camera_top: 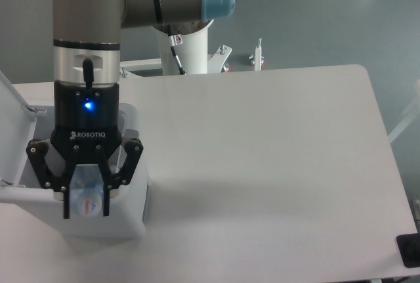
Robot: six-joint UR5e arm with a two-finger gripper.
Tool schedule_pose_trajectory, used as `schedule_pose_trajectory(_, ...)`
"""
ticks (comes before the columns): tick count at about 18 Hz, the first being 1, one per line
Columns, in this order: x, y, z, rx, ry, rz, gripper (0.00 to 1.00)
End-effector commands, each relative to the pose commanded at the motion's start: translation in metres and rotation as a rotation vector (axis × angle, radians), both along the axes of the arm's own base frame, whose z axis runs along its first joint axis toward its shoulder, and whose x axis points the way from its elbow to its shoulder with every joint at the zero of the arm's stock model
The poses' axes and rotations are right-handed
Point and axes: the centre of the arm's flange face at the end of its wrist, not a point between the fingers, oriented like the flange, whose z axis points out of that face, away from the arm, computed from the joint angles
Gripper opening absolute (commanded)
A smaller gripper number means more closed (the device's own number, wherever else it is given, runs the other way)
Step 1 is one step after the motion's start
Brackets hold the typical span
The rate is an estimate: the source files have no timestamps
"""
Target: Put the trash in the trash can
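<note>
My gripper (85, 205) hangs directly above the open white trash can (134, 220) at the table's left front. It is opening to let go of a piece of trash, the crushed clear bluish plastic bottle (85, 194), whose end shows between the fingers (65, 204). The bottle is over the can's opening, above its front wall. The can's lid (14, 115) stands flipped up on the left. The gripper body hides most of the can's inside. The flat clear packet is not visible.
The white table (275, 165) stretches to the right of the can. The robot's white base column (187, 50) stands at the table's far edge, with small metal brackets (257, 56) beside it. A dark object (410, 250) sits at the lower right corner.
</note>
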Motion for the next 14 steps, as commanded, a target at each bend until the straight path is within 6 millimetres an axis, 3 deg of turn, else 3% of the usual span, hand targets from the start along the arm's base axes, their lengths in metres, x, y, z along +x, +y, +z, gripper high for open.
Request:
schedule_pose_trajectory(2, -0.008, -0.003, 0.0, -0.008, 0.014, 0.003, 1.0)
schedule_pose_trajectory(9, -0.115, -0.052, 0.002, -0.031, 0.049, 0.201, 1.0)
schedule_pose_trajectory(12, -0.154, -0.078, 0.004, -0.097, 0.154, 0.229, 1.0)
schedule_pose_trajectory(14, -0.169, -0.089, 0.003, -0.127, 0.192, 0.218, 1.0)
